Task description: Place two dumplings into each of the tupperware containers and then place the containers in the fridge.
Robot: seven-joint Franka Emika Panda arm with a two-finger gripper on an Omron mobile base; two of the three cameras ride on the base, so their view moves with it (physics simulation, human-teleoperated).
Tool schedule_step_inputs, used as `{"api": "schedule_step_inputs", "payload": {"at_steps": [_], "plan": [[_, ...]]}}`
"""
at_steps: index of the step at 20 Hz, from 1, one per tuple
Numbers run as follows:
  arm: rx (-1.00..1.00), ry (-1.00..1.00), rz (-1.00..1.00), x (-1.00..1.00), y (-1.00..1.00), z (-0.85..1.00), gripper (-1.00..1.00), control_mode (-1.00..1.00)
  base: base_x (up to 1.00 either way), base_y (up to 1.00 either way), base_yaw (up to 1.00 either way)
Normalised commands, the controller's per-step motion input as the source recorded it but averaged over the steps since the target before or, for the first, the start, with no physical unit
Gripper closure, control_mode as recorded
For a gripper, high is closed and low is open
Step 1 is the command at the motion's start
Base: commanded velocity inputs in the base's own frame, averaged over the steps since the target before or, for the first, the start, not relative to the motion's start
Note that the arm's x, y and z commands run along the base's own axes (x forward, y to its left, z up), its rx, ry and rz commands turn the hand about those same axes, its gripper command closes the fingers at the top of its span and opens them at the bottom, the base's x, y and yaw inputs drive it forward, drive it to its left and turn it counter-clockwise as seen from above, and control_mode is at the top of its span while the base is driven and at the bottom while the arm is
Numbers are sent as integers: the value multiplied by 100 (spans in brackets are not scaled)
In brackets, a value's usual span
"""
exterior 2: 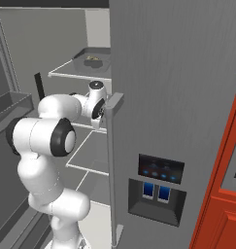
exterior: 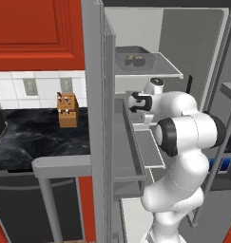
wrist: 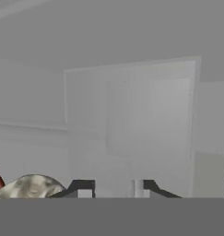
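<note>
Fridge (exterior: 100,118) interior, arm reaching in

White arm (exterior: 183,142) folded at the elbow, wrist reaching forward, tool (wrist: 114,188) tips slightly parted

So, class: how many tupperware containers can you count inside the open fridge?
1: a tupperware container on the fridge's upper shelf, holding dumplings. A second may be hidden behind the arm near the gripper.
</note>
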Motion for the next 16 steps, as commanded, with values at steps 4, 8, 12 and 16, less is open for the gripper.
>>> {"api": "schedule_step_inputs", "payload": {"at_steps": [4,8,12,16], "plan": [[0,-1,0,0,0,0,-100,-100,0,0,0],[0,-17,0,0,0,8,-100,-100,0,0,0],[0,-23,0,-38,0,16,-100,-100,0,0,0],[0,-22,0,-100,0,46,-100,-100,0,0,0]]}}
